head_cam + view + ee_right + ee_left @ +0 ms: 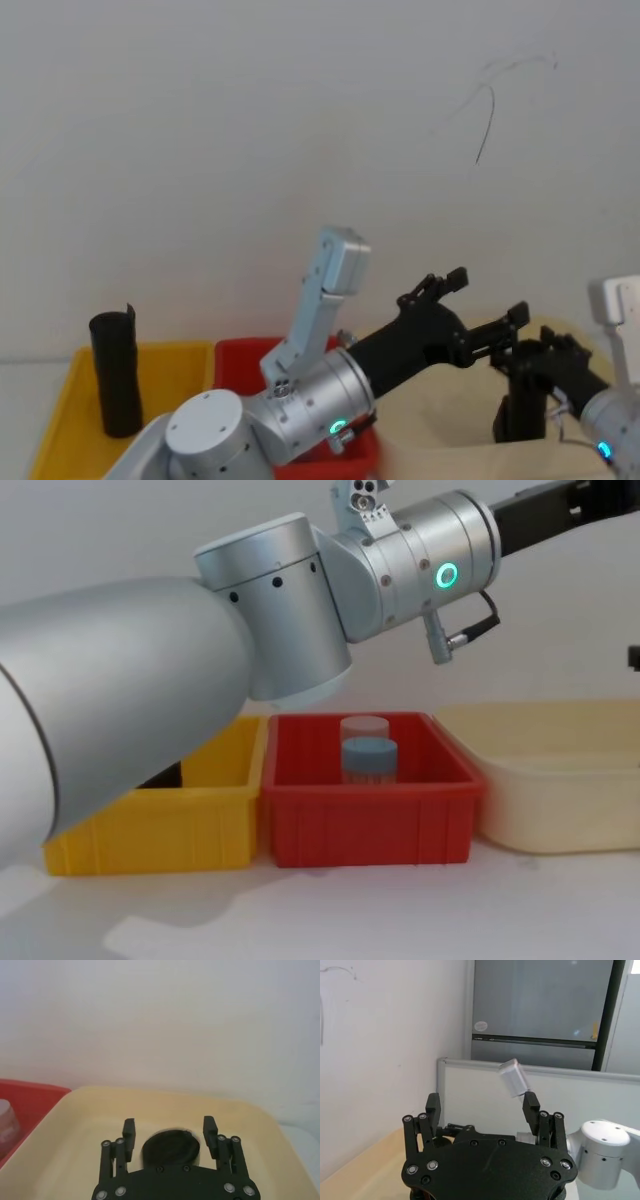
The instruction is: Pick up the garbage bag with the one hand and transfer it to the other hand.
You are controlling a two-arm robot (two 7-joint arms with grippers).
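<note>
White wall behind. At the head view's lower right, the garbage bag (512, 408) stands in the cream bin (440, 412), between the right gripper's (169, 1131) wide jaws. The left gripper (482, 1104) hovers nearby, jaws wide and empty. The bag is probably light, soft and slippery, so grip it mid-roll.

Three bins in row on table: left bin (150, 825), middle bin (365, 820), right bin (560, 780). Roll (117, 372) upright in left bin. Jar (369, 758) in middle bin. Second roll (518, 405) upright in right bin, between right gripper (169, 1136) fingers. Left gripper (488, 300) above right bin, just left of right gripper.
</note>
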